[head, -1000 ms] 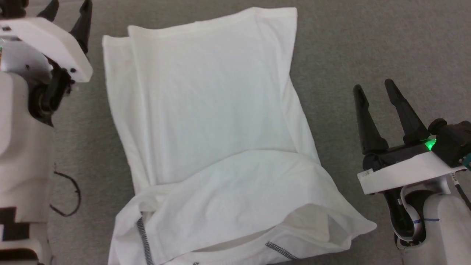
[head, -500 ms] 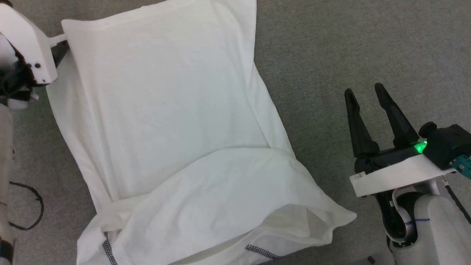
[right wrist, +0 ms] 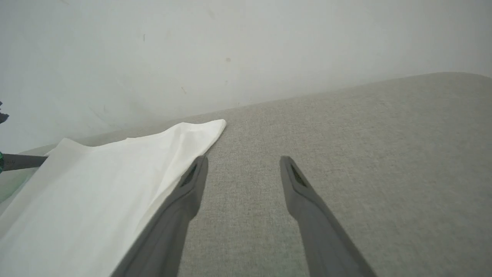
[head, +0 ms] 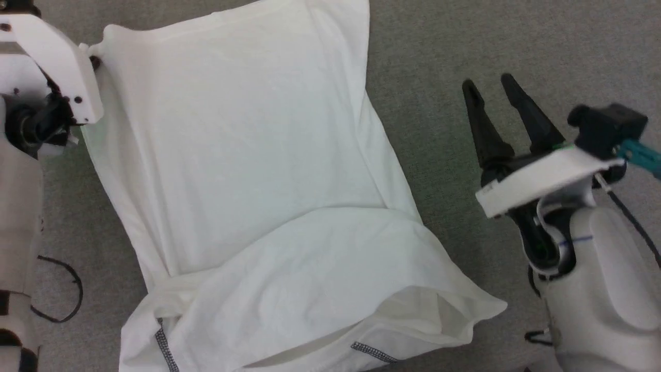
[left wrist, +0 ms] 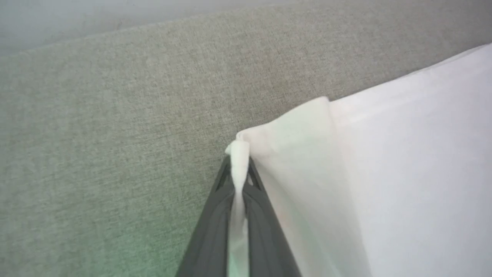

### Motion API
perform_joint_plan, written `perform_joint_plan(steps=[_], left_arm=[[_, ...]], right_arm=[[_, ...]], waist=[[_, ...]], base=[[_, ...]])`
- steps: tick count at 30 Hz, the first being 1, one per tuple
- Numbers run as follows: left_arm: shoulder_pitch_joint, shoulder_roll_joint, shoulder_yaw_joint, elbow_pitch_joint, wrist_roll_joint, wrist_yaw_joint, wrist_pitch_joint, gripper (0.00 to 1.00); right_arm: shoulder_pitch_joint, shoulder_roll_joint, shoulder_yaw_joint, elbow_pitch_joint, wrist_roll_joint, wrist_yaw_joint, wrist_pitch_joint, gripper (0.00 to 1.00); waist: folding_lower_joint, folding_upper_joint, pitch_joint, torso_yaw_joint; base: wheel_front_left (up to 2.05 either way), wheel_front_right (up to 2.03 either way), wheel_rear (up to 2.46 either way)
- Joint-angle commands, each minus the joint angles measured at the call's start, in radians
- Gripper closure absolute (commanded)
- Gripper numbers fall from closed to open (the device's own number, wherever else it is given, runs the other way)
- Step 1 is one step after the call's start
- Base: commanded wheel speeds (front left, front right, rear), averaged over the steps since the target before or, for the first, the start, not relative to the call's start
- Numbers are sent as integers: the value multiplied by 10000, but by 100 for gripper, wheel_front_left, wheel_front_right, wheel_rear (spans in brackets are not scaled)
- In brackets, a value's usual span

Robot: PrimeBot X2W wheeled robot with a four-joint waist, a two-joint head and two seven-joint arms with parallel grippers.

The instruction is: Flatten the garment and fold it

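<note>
White shirt lies on grey cloth surface, mostly flat. Near part doubled over in loose fold. Dark zigzag stitching shows at near edge. Far left corner pinched in left gripper: fingers clamped tight, fabric bunched between them. Over bare surface right of shirt, right gripper spread wide, empty. Pale wall behind.
</note>
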Motion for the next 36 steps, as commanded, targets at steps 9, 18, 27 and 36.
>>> perform_joint_plan(steps=[9, 18, 27, 36], left_arm=[[-295, -871, -183, -747, 11, 20, -1263, 100], [-784, -1448, -550, -1453, -88, -65, -1766, 100], [-950, -1588, -952, -1815, -182, -127, -1973, 100], [-1001, -1373, -1260, -1891, -393, -161, -1908, 100]], right_arm=[[-4271, -843, 922, 4057, 1843, -7, 1607, 0], [-7329, -1309, 2189, 7529, 2128, -7, 3662, 0], [-8502, -1354, 3041, 9988, 2002, -7, 5471, 5], [-8575, -1304, 3050, 11129, 2599, -7, 7365, 100]], waist=[[-2, 0, 168, 1262], [-2, 0, 714, 2255], [-2, 0, 1054, 2715], [-2, 0, 1054, 2712]], base=[[0, 0, 0], [0, 0, 0], [0, 0, 0], [0, 0, 0]])
